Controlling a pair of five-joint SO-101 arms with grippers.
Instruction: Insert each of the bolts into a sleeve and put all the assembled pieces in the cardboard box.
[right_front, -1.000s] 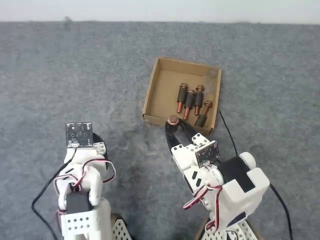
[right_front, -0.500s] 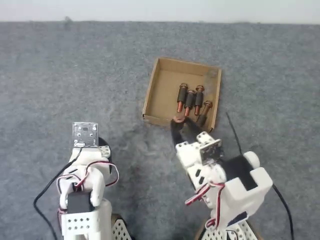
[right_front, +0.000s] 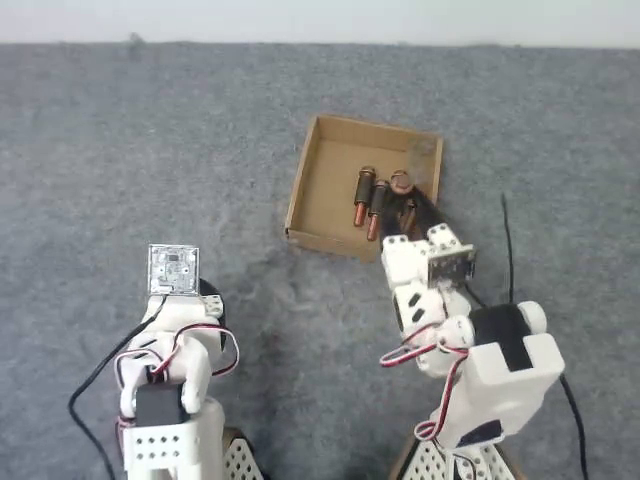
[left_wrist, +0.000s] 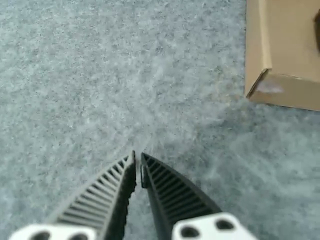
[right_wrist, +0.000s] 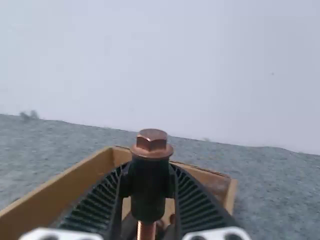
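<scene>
Holding one assembled piece, the right claw (right_front: 401, 192) (right_wrist: 150, 175) hangs over the interior of the cardboard box (right_front: 299, 186) (right_wrist: 60, 195), on the side of the box farthest from the left arm. Its jaws pinch the dark sleeve (right_wrist: 148, 187), from which the copper bolt (right_front: 401, 181) (right_wrist: 151, 142) projects, hexagonal head uppermost. The long axis of the held piece is upright, so the shank end points down at the box floor.

Inside the box, assembled pieces (right_front: 363, 196) lie flat beside one another, just beside the held piece, their long axes running roughly from the box's far wall toward its near wall. One more is partly hidden beneath the claw.

The left claw (left_wrist: 137, 165) has its jaws pressed together on nothing and sits low over the grey tabletop (left_wrist: 100, 75), well apart from the box and short of its near corner (left_wrist: 260, 85). The right arm is clearly the nearer to the box.

Judgement: the deposit is the step in hand. The target lies farther on, toward the box's far right corner, so the coming move calls for travelling on and tipping the claw downward before lowering and spreading the jaws. Released upright, the piece would probably topple, perhaps onto its neighbours.

The box walls are plain brown, and no writing on them is legible.
</scene>
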